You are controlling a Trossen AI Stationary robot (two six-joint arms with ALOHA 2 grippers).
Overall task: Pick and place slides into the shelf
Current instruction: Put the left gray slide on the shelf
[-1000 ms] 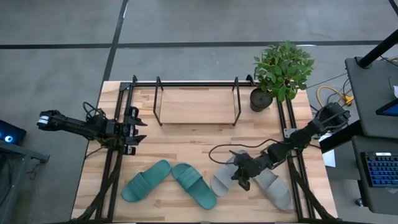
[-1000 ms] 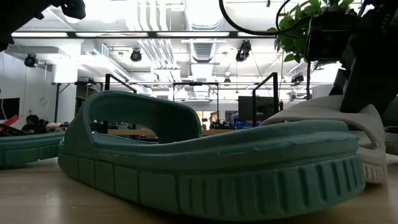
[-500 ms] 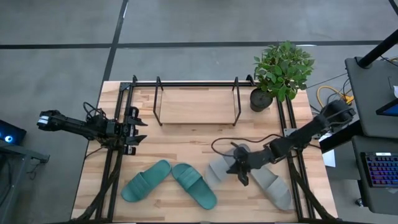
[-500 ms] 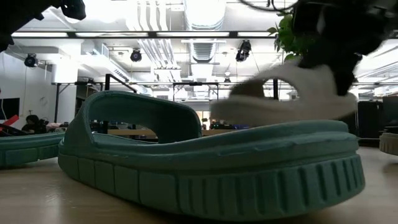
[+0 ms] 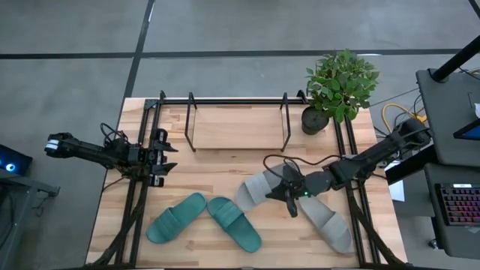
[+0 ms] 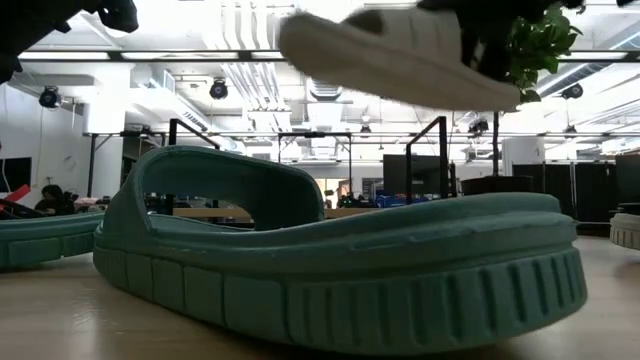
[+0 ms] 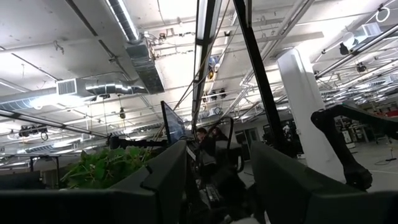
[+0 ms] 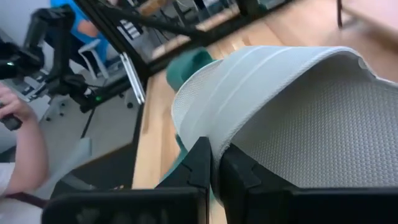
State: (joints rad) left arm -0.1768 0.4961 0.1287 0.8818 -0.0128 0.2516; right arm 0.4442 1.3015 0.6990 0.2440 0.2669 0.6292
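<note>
My right gripper (image 5: 287,193) is shut on one light grey slide (image 5: 260,188), which shows lifted high in the low view (image 6: 400,55). The other grey slide (image 5: 328,225) lies sole-down on the table near the right edge. Two teal slides (image 5: 176,217) (image 5: 234,223) lie sole-down near the table's near edge; one fills the low view (image 6: 330,260). The shelf (image 5: 236,124), black rods over a wood base, stands at the far edge. My left gripper (image 5: 166,157) waits open at the table's left side, over the arm frame. My right gripper pinches the grey slide's wide strap at its edge (image 8: 214,140), near where the strap meets the sole. One finger (image 8: 242,174) is under the strap and the other (image 8: 198,163) outside it. The fingers come level from the table's right. The slide is lifted clear, roughly level.
A potted plant (image 5: 341,86) stands at the far right corner beside the shelf. Black arm frames (image 5: 139,187) run along both table sides. A cable (image 5: 300,161) loops over the right arm. A person's hand (image 8: 15,112) shows beyond the table's near edge.
My right gripper has risen and moved toward the far edge and somewhat left, staying shut on the grey slide. The slide, resting on the table a second ago beside its pair, is now lifted clear and higher in the low view.
</note>
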